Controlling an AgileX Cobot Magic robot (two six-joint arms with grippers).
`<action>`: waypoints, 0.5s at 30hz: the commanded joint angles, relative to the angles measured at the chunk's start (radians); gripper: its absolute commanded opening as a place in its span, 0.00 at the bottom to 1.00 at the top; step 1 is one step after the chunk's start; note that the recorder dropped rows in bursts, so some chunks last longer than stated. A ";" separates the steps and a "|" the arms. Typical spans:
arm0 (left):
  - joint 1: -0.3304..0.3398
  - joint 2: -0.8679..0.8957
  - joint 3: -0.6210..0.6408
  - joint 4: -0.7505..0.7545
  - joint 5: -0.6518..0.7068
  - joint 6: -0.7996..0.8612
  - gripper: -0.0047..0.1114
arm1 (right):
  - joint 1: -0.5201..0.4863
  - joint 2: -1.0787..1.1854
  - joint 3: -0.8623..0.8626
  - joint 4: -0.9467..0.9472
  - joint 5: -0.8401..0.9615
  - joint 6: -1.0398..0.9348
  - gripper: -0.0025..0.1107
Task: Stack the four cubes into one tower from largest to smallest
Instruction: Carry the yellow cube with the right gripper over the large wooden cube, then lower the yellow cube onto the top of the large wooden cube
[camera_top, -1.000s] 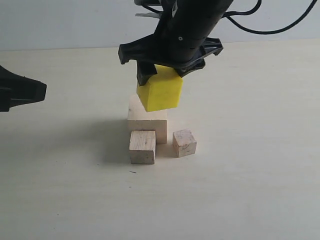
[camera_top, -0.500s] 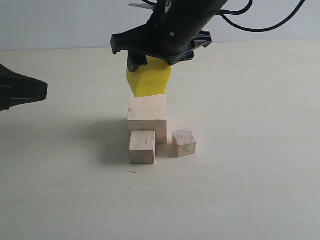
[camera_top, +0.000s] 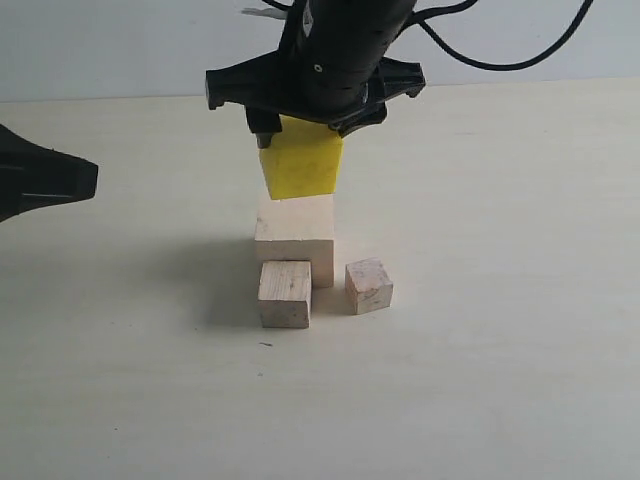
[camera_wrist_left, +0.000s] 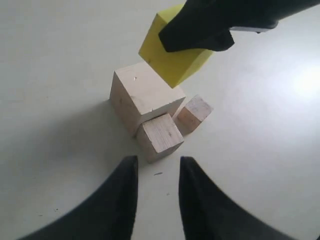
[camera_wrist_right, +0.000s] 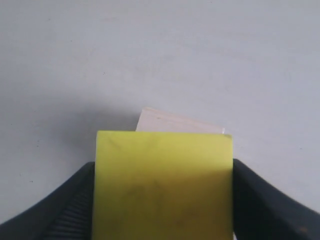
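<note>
The right gripper (camera_top: 305, 130) is clamped on the yellow cube (camera_top: 303, 168), which hangs tilted right over the large pale cube (camera_top: 294, 240); I can't tell whether the two touch. The medium pale cube (camera_top: 285, 294) and the small pale cube (camera_top: 369, 285) sit on the table (camera_top: 500, 350) just in front of the large one. The left gripper (camera_wrist_left: 156, 190) is off to the left, its jaws parted around nothing.

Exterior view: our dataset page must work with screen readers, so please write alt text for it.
The right gripper, reaching down from above, holds the yellow cube tilted over the large pale wooden cube on a pale table. The medium wooden cube and small wooden cube sit in front, and the left gripper shows at the left edge.
</note>
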 joint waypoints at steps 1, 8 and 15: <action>0.002 -0.004 0.003 -0.010 -0.008 -0.004 0.30 | 0.013 0.035 -0.070 -0.068 0.065 0.121 0.02; 0.002 -0.004 0.003 -0.012 -0.008 -0.004 0.30 | 0.020 0.110 -0.101 -0.105 0.075 0.212 0.02; 0.002 -0.004 0.003 -0.014 -0.005 -0.004 0.30 | 0.037 0.146 -0.101 -0.158 0.073 0.286 0.02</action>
